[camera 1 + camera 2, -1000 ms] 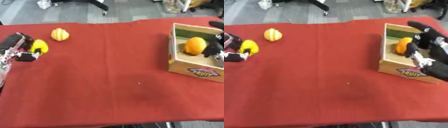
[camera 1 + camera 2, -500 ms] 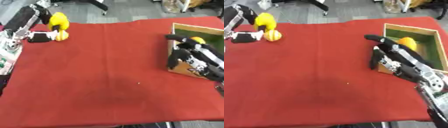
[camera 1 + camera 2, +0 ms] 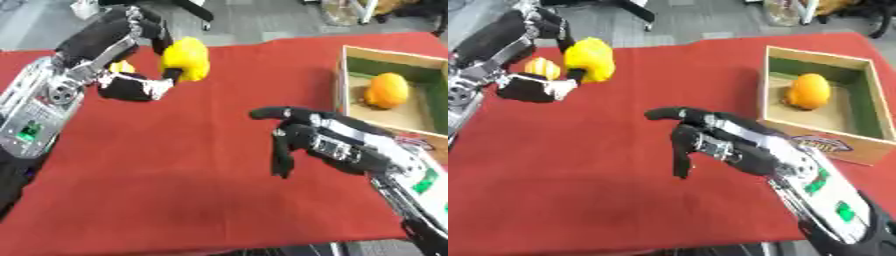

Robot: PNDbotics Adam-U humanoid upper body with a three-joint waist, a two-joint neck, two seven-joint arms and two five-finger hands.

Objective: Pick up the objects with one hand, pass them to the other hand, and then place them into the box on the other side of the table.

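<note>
Over the far left of the red cloth-covered table, the robot's black and silver left hand is raised, its fingers and thumb curled round a bright yellow rounded fruit-shaped object held clear of the cloth. Just behind that hand, a small orange and yellow round object lies on the cloth, partly hidden. Near the middle of the table, the black right hand reaches leftward with its fingers released and spread, some hanging downward, holding nothing; it is well apart from the yellow object. At the far right stands an open cardboard box with a green inner lining, and an orange round fruit-shaped object rests inside it.
</note>
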